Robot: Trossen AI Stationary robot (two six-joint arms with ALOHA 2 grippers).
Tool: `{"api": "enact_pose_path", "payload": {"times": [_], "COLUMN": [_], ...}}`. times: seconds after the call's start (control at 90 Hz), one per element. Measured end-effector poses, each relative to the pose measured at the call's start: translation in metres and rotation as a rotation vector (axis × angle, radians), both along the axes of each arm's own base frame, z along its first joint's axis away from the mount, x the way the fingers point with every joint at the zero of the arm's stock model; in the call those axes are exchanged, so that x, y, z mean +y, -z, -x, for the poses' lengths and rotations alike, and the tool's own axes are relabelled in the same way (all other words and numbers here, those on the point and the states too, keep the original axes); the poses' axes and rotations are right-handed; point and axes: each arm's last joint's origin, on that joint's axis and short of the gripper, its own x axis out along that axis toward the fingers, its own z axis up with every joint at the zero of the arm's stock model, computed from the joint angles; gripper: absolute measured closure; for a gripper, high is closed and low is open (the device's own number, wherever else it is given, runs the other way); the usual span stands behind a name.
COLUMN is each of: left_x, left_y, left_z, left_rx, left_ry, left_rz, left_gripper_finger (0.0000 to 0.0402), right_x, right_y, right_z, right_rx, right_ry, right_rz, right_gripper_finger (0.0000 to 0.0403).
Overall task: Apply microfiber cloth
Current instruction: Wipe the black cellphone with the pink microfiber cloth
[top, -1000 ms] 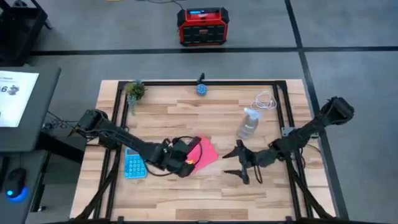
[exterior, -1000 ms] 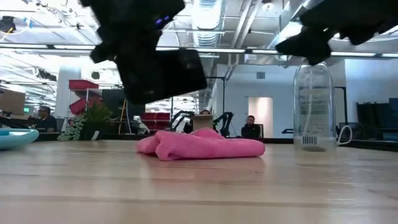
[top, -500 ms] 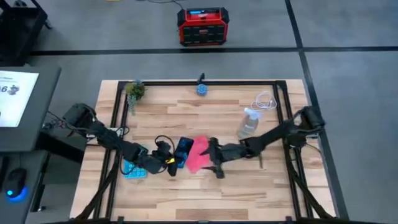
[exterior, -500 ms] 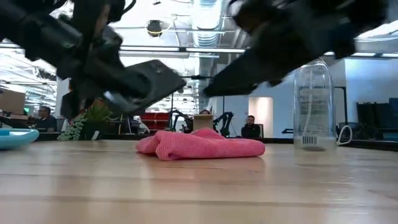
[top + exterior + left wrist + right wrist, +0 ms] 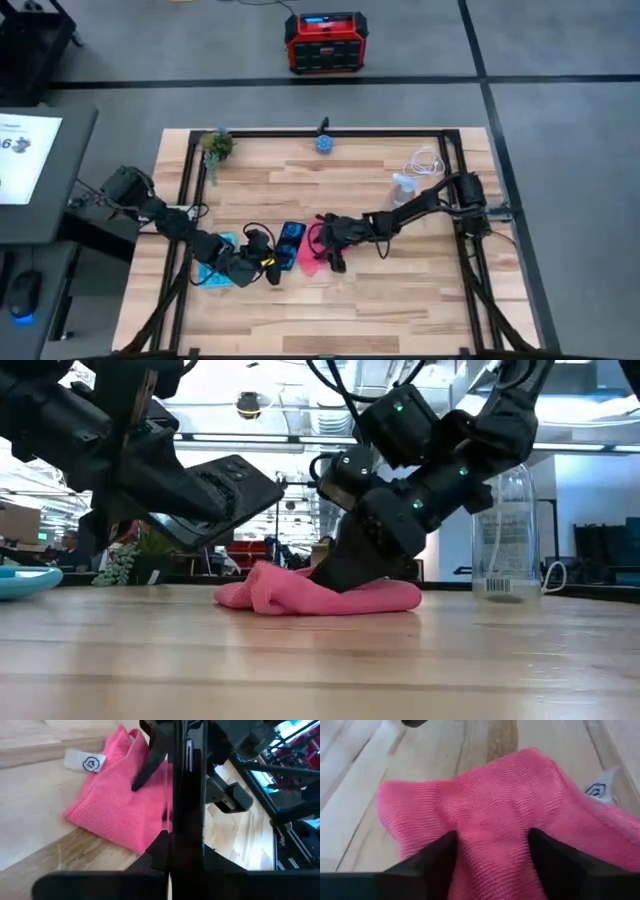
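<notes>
The pink microfiber cloth (image 5: 313, 243) lies crumpled on the wooden table, left of its middle (image 5: 290, 595), with a white label (image 5: 85, 763) at one edge. My right gripper (image 5: 326, 247) reaches in from the table's right. It stands open on the cloth (image 5: 490, 815), one finger on each side of a raised fold. Just left of the cloth my left gripper (image 5: 274, 258) is shut on a black phone (image 5: 291, 240), which it holds above the table (image 5: 225, 485). My left gripper pinches the black phone between its two fingers by the end nearer the arm (image 5: 187, 845). The fingers come from the table's left. The phone is clear of the table and tilted. My right gripper's two fingertips (image 5: 440, 857) rest on top of the cloth, slanting down from the table's right. A fold of cloth (image 5: 492, 845) bulges up between them. The cloth lies on the table.
A light-blue calculator (image 5: 214, 264) lies under the left arm. A clear bottle (image 5: 402, 190) stands at the right, with a white cord (image 5: 427, 162) behind it. At the far edge are a small plant (image 5: 216, 145) and a blue object (image 5: 324, 143).
My right gripper has swung from the table's right side toward the left and come down onto the cloth. My left gripper has drawn slightly toward the left edge with the phone, which has tipped from nearly flat-on to slanted and now hangs beside the cloth.
</notes>
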Motion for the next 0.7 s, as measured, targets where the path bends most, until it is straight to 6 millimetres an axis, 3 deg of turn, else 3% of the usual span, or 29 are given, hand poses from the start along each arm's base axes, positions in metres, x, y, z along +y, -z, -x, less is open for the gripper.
{"api": "enact_pose_path", "payload": {"times": [0.122, 0.178, 0.411, 0.544, 0.7], "left_x": [-0.001, -0.001, -0.005, -0.006, -0.011], "left_y": [0.000, 0.000, -0.003, -0.009, -0.019], "left_z": [0.001, 0.001, 0.003, 0.001, -0.006], "left_rx": [-0.007, -0.013, -0.070, -0.109, -0.131], "left_ry": [-0.010, -0.020, -0.088, -0.096, -0.075], "left_rz": [-0.007, -0.012, -0.026, -0.025, -0.047], "left_gripper_finger": [0.0391, 0.0391, 0.0390, 0.0390, 0.0390], "right_x": [0.007, 0.010, 0.023, 0.030, 0.049], "right_y": [0.002, 0.000, -0.034, -0.081, -0.120], "right_z": [0.007, 0.013, 0.059, 0.079, 0.096], "right_rx": [0.016, 0.023, -0.022, -0.276, -0.504], "right_ry": [0.014, 0.026, 0.226, 0.324, 0.213], "right_rz": [-0.013, -0.018, -0.026, -0.048, -0.019], "right_gripper_finger": [0.0356, 0.0384, 0.0395, 0.0398, 0.0398]}}
